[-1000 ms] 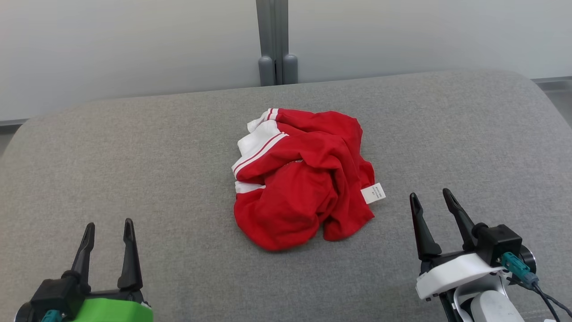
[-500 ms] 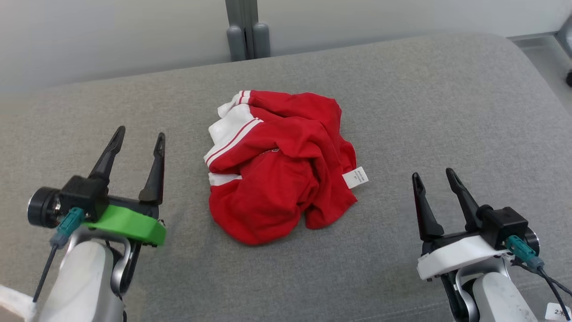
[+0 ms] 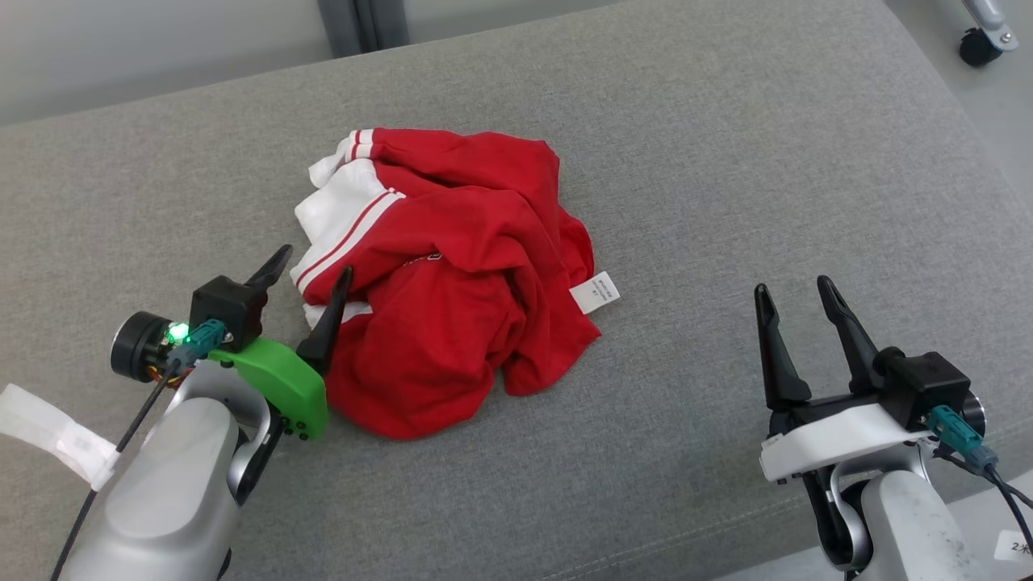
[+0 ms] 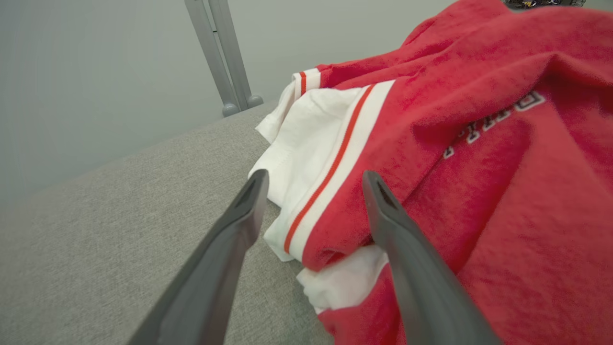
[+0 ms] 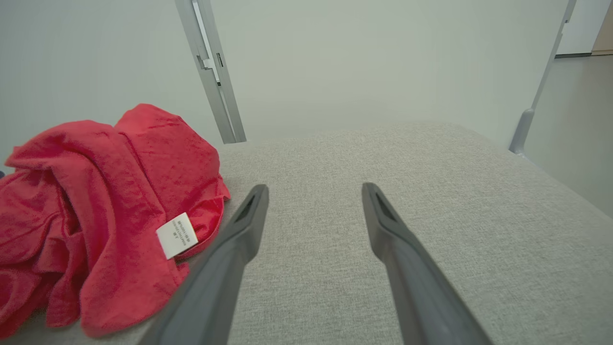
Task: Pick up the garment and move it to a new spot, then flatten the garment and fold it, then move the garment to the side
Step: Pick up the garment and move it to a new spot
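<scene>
The garment [image 3: 452,274] is a crumpled red jersey with white trim, lying in a heap in the middle of the grey cushion [image 3: 726,161]. A white label [image 3: 595,292] sticks out on its right side. My left gripper [image 3: 315,266] is open at the heap's left edge. In the left wrist view the white, red-striped trim [image 4: 330,158] lies between the open left gripper's [image 4: 314,175] fingers, and part of the white-outlined lettering [image 4: 498,120] shows. My right gripper [image 3: 792,286] stands open over bare cushion, well right of the heap. In the right wrist view the garment [image 5: 96,201] lies left of the right gripper [image 5: 314,188].
A grey post [image 3: 363,20] rises behind the cushion against a pale wall. A black caster wheel [image 3: 980,48] stands on the floor at the far right. The cushion's front edge [image 3: 710,541] runs just below my right gripper. Bare cushion stretches right of the heap.
The head camera has swung, shifting the whole picture left. My left gripper has come up from the lower left to the garment's left edge. The right gripper has stayed nearly where it was.
</scene>
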